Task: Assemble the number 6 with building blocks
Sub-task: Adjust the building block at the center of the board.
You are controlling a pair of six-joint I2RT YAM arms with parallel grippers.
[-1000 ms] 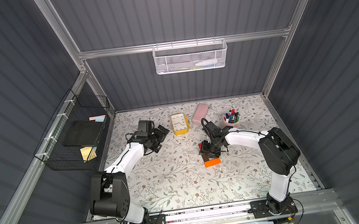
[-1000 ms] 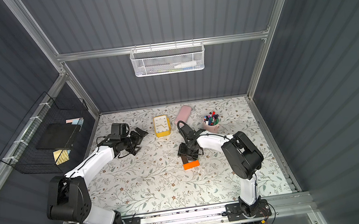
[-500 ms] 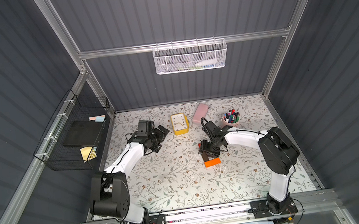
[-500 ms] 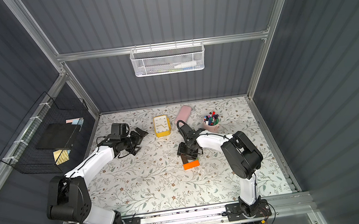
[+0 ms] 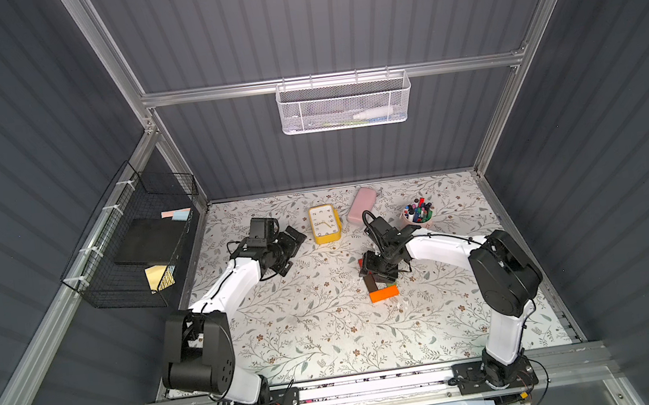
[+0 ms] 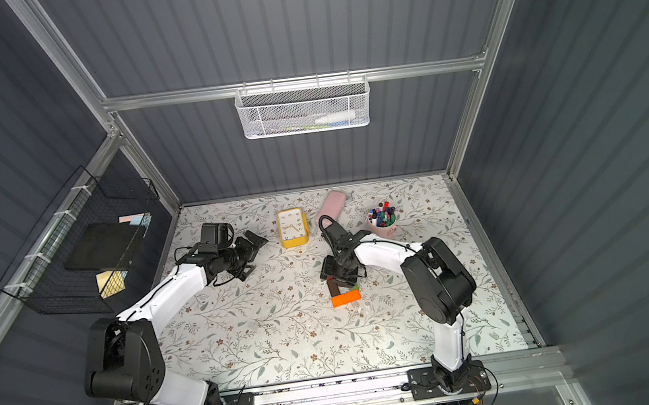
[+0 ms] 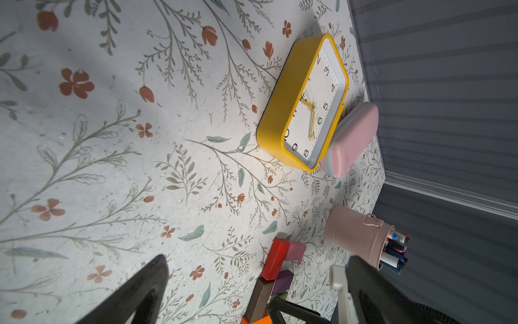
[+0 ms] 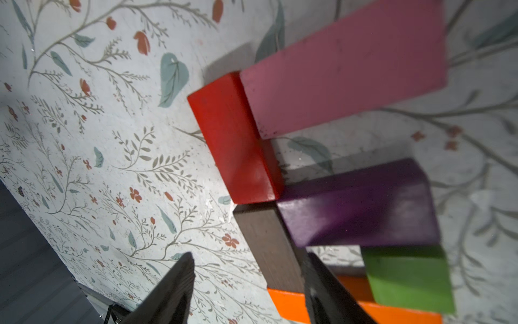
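Observation:
The building blocks lie together on the floral mat in the shape of the number 6 (image 8: 322, 182). The pink block (image 8: 344, 64) is on top. The red block (image 8: 235, 137) and brown block (image 8: 269, 246) form one side, with the purple block (image 8: 358, 202) across the middle. The green cube (image 8: 406, 277) sits on the orange base (image 8: 286, 305). My right gripper (image 8: 249, 256) is open and low over the brown block. One finger is against the block and the other stands well clear. In both top views it covers most blocks above the orange block (image 5: 384, 293). My left gripper (image 7: 256, 259) hangs open and empty far to the left (image 5: 292, 240).
A yellow clock (image 5: 324, 224), a rounded pink case (image 5: 361, 205) and a pink cup of markers (image 5: 418, 215) stand at the back of the mat. A black wire basket (image 5: 133, 250) hangs on the left wall. A white mesh basket (image 5: 344, 101) hangs on the back wall.

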